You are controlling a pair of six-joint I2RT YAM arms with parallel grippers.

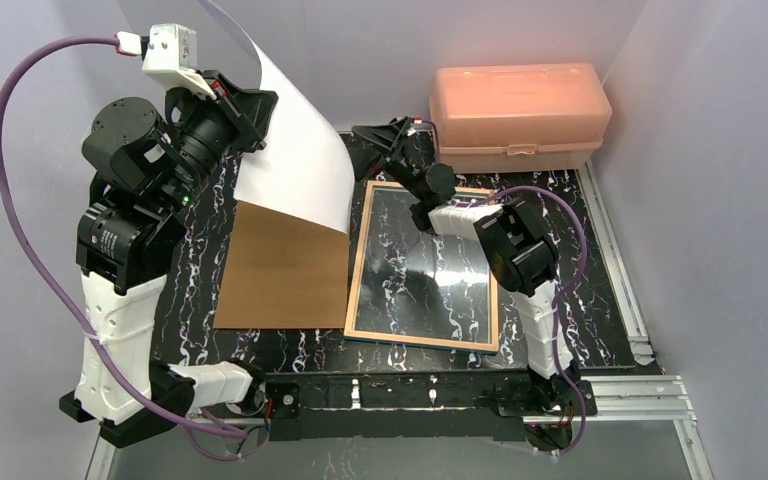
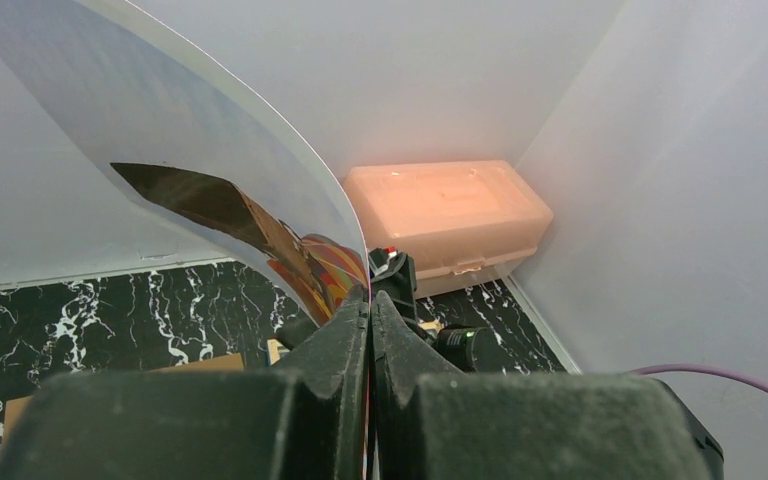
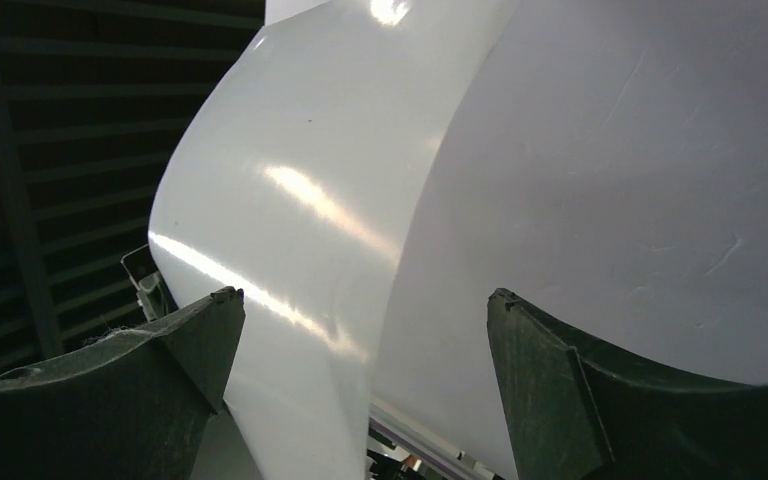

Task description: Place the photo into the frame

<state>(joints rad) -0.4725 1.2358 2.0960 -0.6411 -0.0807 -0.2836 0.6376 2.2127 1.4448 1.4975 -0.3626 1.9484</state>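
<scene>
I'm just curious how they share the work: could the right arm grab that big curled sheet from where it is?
Probably yes. The right gripper is open and faces the white back of the photo, with nothing between them. The left gripper is shut on another edge of it.

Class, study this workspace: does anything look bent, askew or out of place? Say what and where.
The photo stands out: clamped by one edge in the left pincer, it is held up above the brown board, bowed into a deep curve rather than flat. The frame beside the board lies flat.
</scene>
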